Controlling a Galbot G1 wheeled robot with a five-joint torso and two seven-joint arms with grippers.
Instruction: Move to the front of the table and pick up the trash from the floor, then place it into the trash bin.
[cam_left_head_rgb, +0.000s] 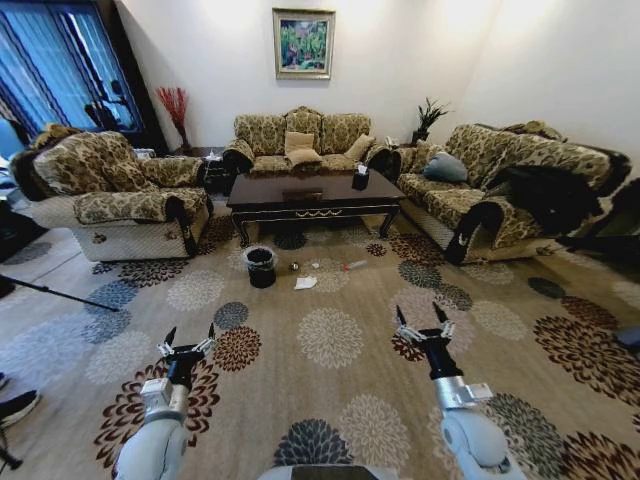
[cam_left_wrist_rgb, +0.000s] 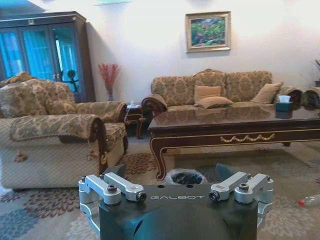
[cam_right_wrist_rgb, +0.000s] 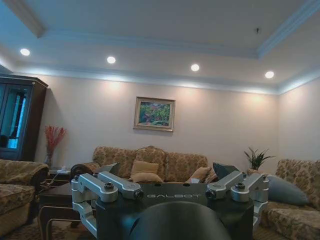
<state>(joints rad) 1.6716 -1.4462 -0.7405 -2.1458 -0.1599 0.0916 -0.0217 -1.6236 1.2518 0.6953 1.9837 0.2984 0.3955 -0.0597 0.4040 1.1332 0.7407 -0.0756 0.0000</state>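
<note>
Head view: table (cam_left_head_rgb: 313, 196) well ahead, between the armchair (cam_left_head_rgb: 120, 195) on the left, the sofa (cam_left_head_rgb: 300, 138) behind and the long sofa (cam_left_head_rgb: 500, 185) on the right. Trash bin (cam_left_head_rgb: 261, 266) standing upright on the floor (cam_left_head_rgb: 320, 400), just off the table's front left leg. Trash to the right of the bin on the carpet: small shiny ball (cam_left_head_rgb: 294, 266), crumpled white napkin (cam_left_head_rgb: 305, 283), tiny white scrap (cam_left_head_rgb: 315, 265), slim stick-like piece (cam_left_head_rgb: 354, 265). All apart from each other, none inside the bin. Left claw (cam_left_head_rgb: 189, 335) low on the left, fingers spread apart, holding nothing, well short of the bin. Right claw (cam_left_head_rgb: 423, 316) low on the right, fingers likewise apart and empty, well short of the trash.

Left wrist view: left claw (cam_left_wrist_rgb: 176, 186) pointed at the table (cam_left_wrist_rgb: 235, 131), dark fingertips apart. Bin (cam_left_wrist_rgb: 185, 176) visible just above the claw body, beside the table's front leg. Stick-like piece (cam_left_wrist_rgb: 309, 200) at the far edge on the carpet.

Right wrist view: right claw (cam_right_wrist_rgb: 168, 172) tilted upward toward the wall and ceiling, fingertips apart, nothing between them. Sofa (cam_right_wrist_rgb: 150, 167) and framed painting (cam_right_wrist_rgb: 154, 113) beyond.
</note>
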